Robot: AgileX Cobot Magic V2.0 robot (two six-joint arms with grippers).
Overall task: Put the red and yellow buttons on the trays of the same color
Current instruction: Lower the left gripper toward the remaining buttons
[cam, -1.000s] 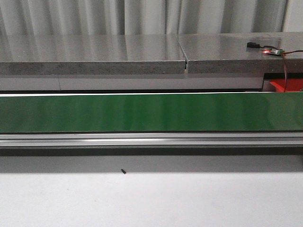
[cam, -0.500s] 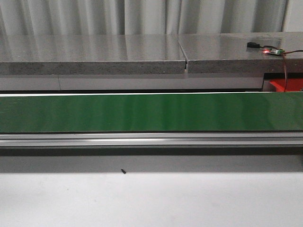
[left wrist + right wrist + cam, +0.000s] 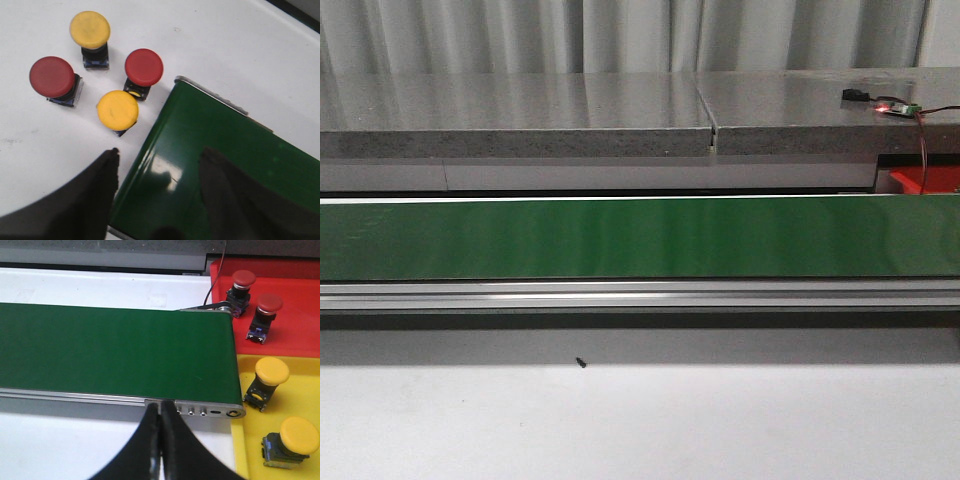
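Note:
In the left wrist view two red buttons (image 3: pixel 52 76) (image 3: pixel 143 67) and two yellow buttons (image 3: pixel 90 30) (image 3: pixel 117 110) stand on the white table beside the end of the green belt (image 3: pixel 210 165). My left gripper (image 3: pixel 160 155) hangs open over the belt's edge, empty, a little short of the nearest yellow button. In the right wrist view a red tray (image 3: pixel 295 335) holds two red buttons (image 3: pixel 243 279) (image 3: pixel 269 303). A yellow tray (image 3: pixel 245 440) holds two yellow buttons (image 3: pixel 272 371) (image 3: pixel 299 436). My right gripper (image 3: pixel 160 410) is shut and empty near the belt's frame.
The green conveyor belt (image 3: pixel 640 238) runs across the front view with a metal rail (image 3: pixel 640 295) below it. A grey stone ledge (image 3: pixel 520 120) lies behind, with a small circuit board (image 3: pixel 895 107) and wires. A small dark speck (image 3: pixel 580 363) lies on the white table.

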